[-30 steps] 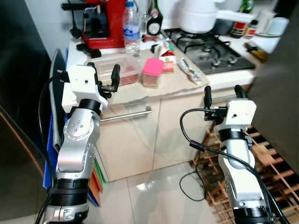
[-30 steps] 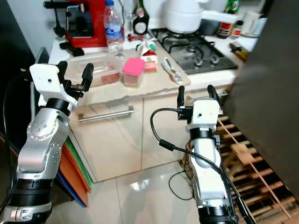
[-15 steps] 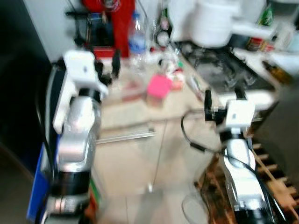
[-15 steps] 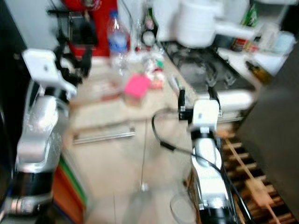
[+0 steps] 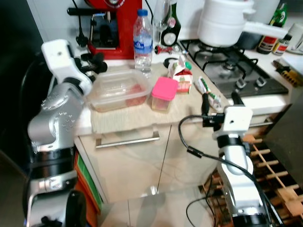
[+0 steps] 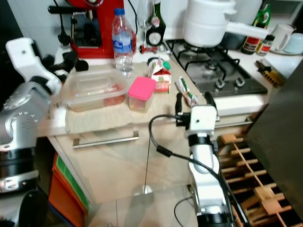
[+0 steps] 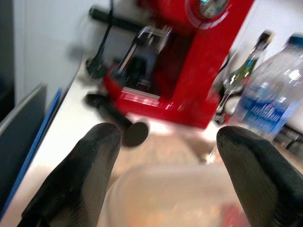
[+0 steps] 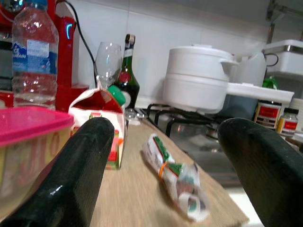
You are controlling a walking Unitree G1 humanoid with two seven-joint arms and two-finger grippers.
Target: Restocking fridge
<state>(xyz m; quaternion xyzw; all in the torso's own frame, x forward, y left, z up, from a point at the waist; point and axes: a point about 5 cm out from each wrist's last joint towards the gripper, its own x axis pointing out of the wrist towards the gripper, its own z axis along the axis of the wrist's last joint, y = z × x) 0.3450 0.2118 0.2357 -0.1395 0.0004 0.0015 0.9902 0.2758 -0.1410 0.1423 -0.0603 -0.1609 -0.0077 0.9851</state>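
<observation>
Both grippers gape empty: left gripper [image 7: 163, 170] over the clear container [image 5: 115, 90], right gripper [image 5: 220, 100] beside the wrapped packet [image 5: 209, 92].

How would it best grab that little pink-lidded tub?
Probably across its clear side walls, just below the lid, coming in level from the counter's front edge. The pink-lidded tub stands upright near that edge, but the open right tool faces the wrapped packet; the overhanging lid should stop slipping.

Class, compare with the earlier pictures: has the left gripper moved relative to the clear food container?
Yes. The left gripper was in front of the clear food container; it now sits at its far left corner, nearer the red coffee machine.
</observation>
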